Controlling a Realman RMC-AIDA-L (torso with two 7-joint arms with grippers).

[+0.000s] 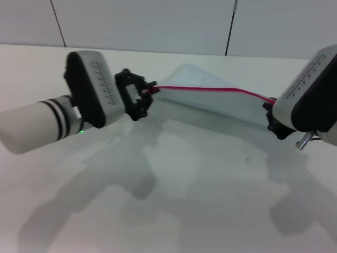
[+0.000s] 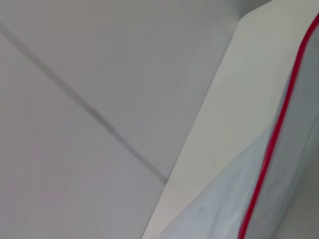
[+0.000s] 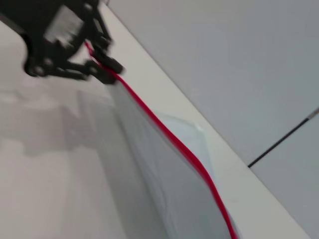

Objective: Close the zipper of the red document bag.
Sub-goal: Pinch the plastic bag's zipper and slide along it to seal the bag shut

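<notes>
White worktop (image 1: 200, 211) fills my head view, backed by a pale panelled wall (image 1: 158, 21) with dark seams. Held up off that surface, the red document bag (image 1: 221, 103) hangs stretched between my two arms, its translucent blue-grey sheet sloping away toward the wall and its lower part reaching the worktop. Along its upper long edge runs the zipper (image 1: 210, 89), a thin bright red line drawn nearly taut from one tool to the other, dipping slightly toward my right side.

At the zipper's left end, the left tool (image 1: 148, 90) has its black fingers pinched together on the red strip; the right wrist view shows the same fingers (image 3: 102, 67) meeting at the end of the strip, with the bag (image 3: 164, 189) falling away below it. The left wrist view shows only the red edge (image 2: 271, 144) crossing pale plastic (image 2: 219, 209) beside the worktop's rim, not the fingers themselves.

At the zipper's right end, the right tool (image 1: 272, 117) sits against the bag's corner, mostly hidden behind its own white wrist housing (image 1: 310, 95). Its fingers are together. Soft shadows of both arms lie on the worktop in front.
</notes>
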